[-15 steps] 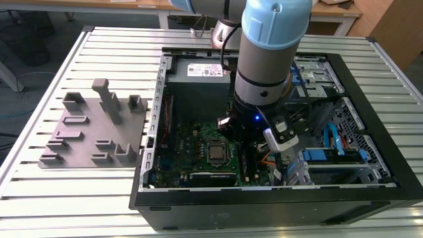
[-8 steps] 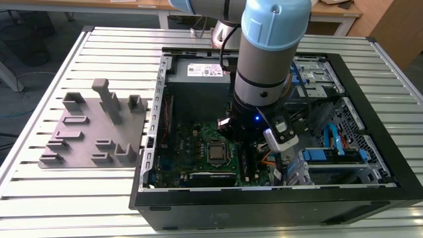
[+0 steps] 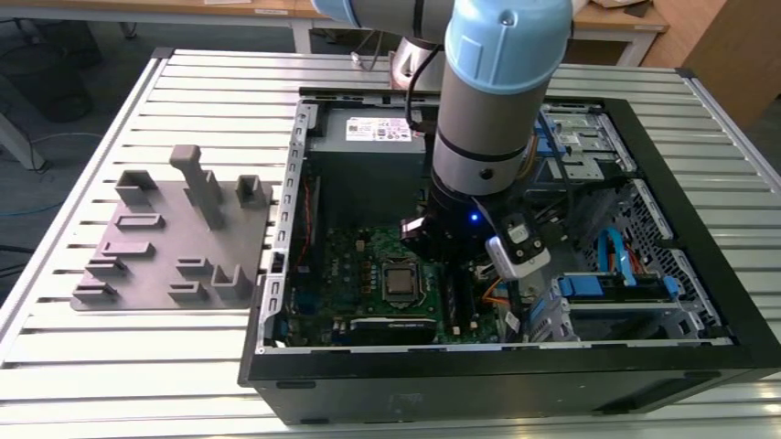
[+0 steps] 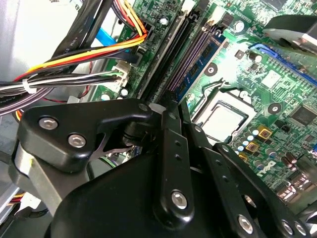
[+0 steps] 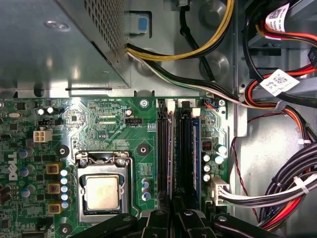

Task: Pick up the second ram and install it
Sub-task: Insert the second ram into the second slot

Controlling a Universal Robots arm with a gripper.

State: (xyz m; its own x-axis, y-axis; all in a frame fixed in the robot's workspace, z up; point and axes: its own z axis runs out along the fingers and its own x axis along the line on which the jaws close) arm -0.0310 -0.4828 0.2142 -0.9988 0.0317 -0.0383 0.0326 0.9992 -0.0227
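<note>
Gripper (image 5: 173, 210) fingers close together over the RAM slots (image 5: 176, 148), any held stick hidden.

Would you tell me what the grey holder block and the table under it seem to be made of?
The holder block looks like matte grey plastic: dull, even, no glare. The table looks like bare ribbed metal, probably aluminium: silvery slats catching soft light.

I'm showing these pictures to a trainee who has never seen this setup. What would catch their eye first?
Probably the big arm with its blue-capped joint, reaching down into the open computer case on the slatted table. Next, the green motherboard with its silver processor, and the claw poised right over the memory slots. A grey holder block sits beside the case, at the exterior view's left.
</note>
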